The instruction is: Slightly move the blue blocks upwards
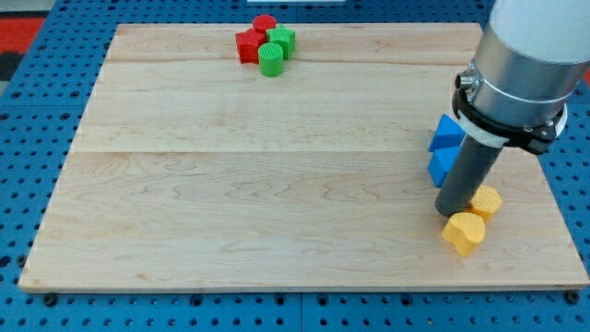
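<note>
My tip low on the view's right, just under the blue blocks.

The wooden board (277,175) fills most of the view, lying on a blue perforated surface (28,111). Next in size is the arm's pale housing (530,55) at about 2 o'clock, from which the dark rod drops to my tip (450,214) at roughly 4 o'clock on the board; there are no jaws here, only the rod. Two blue blocks, one (448,135) above the other (442,166), sit touching each other at 3 o'clock, partly hidden by the rod, at 12 o'clock from my tip. Two yellow blocks (485,200) (463,232) lie right beside my tip, at its 2 and 5 o'clock. At the board's 12 o'clock edge huddle a red star-like block (248,45), a red cylinder (265,23), a green cylinder (271,60) and another green block (284,40).
</note>
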{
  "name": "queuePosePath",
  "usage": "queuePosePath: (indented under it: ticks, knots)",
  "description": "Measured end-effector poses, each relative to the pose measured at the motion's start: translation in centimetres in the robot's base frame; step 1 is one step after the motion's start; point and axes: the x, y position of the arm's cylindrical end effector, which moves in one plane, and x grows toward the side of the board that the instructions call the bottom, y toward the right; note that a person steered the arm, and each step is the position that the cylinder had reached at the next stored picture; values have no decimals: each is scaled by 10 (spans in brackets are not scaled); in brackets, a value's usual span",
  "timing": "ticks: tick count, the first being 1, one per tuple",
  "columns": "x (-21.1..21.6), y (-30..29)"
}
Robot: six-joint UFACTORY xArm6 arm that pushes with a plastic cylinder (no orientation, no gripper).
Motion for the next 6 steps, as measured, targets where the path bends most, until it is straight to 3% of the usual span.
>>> queuePosePath:
  ticks: [3, 4, 5, 6]
  knots:
    - [-128, -1]
    - [-104, -14]
    - [-83, 49]
    - [-132, 51]
